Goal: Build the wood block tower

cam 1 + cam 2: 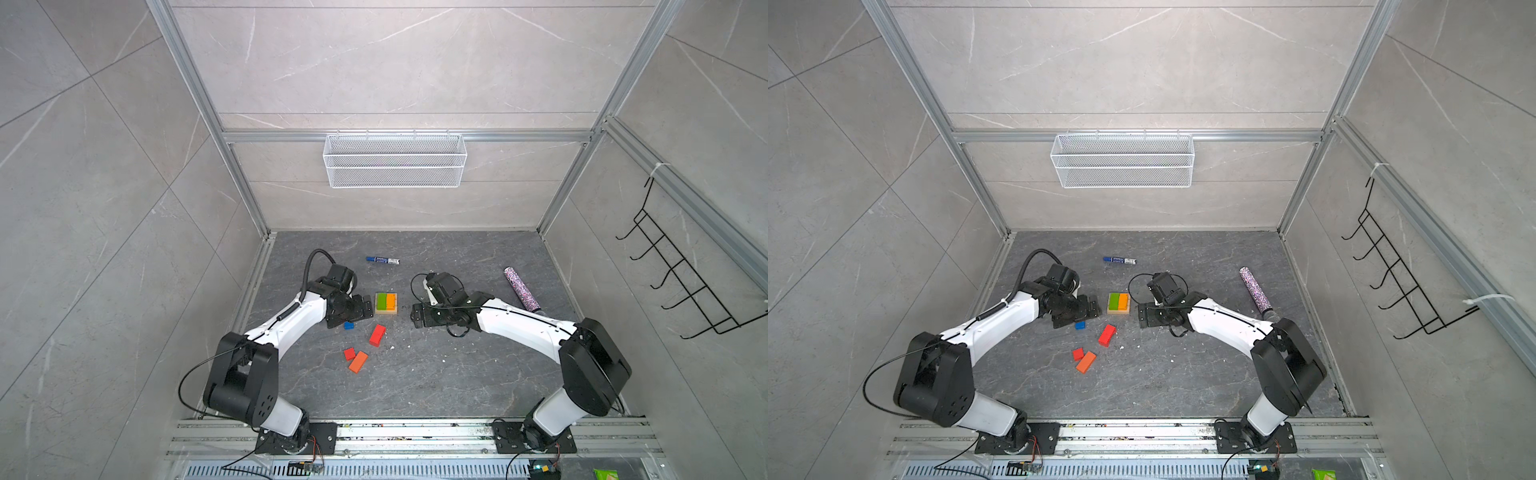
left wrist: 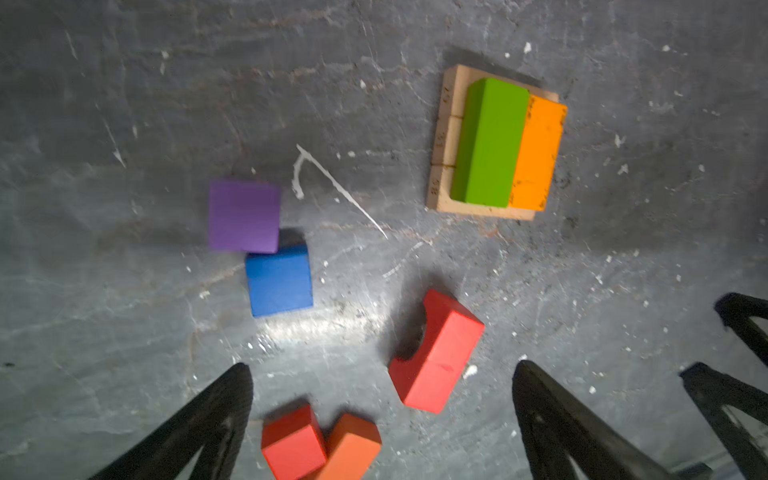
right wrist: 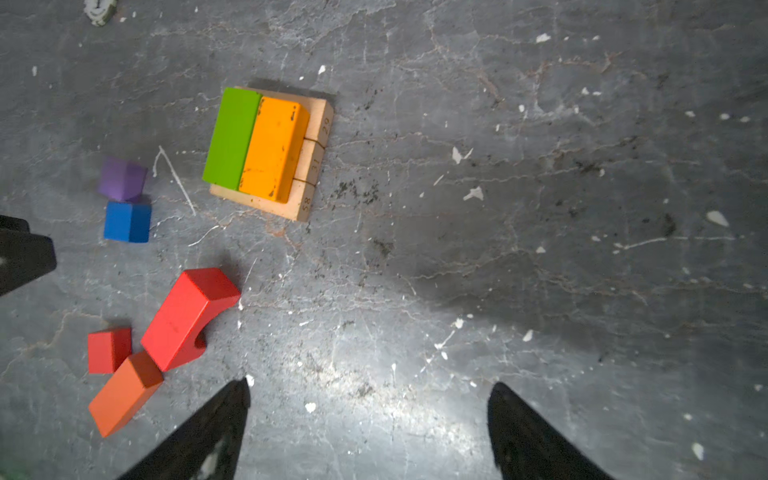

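The tower (image 1: 386, 303), near the centre of the worktop (image 1: 457, 374), is a tan base (image 1: 386, 312) under a green oblong (image 1: 381, 301) and an orange one. Loose wood blocks (image 1: 358, 362) lie nearer the near edge. The red arched block (image 2: 436, 353) looks light, rigid and smooth, probably best pinched across its width, clear of the notch. The left tool (image 1: 365, 308) and right tool (image 3: 370, 384) flank the tower, both spread wide and empty.
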You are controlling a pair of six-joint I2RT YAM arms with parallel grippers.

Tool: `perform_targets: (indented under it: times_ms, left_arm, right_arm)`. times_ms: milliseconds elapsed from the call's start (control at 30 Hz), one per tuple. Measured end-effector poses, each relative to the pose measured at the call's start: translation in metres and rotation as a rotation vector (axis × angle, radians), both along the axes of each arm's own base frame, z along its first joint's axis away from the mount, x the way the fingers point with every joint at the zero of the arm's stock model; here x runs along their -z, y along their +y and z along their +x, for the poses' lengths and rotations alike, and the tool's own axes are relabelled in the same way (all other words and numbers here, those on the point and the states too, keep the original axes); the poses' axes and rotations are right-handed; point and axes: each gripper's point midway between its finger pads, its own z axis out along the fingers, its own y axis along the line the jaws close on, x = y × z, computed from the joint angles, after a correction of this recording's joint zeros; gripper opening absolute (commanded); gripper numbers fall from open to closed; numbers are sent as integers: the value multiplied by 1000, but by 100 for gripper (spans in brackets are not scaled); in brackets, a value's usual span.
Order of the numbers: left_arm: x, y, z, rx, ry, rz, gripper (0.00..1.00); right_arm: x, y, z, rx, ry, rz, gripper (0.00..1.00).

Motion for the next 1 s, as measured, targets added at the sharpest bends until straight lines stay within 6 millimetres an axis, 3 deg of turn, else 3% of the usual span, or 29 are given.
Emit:
perform_targets:
  times_ms: [167, 333, 600, 833, 1000]
  left_arm:
    - [-15, -19, -21, 14, -28, -58, 100]
    - [-22, -43, -42, 49, -49, -121, 100]
    - [-17, -78, -75, 124, -35, -174, 100]
    - [-1, -89, -91, 122, -8, -195, 100]
    - [7, -96, -94, 110, -4, -191, 100]
  right_arm:
    - [1, -8, -19, 0, -1, 22, 88]
    - [-6, -17, -25, 34, -16, 40, 88]
    - [-16, -33, -22, 139, -42, 23, 88]
    - [-39, -45, -20, 213, -94, 58, 88]
    - [-40, -51, -19, 243, -97, 54, 88]
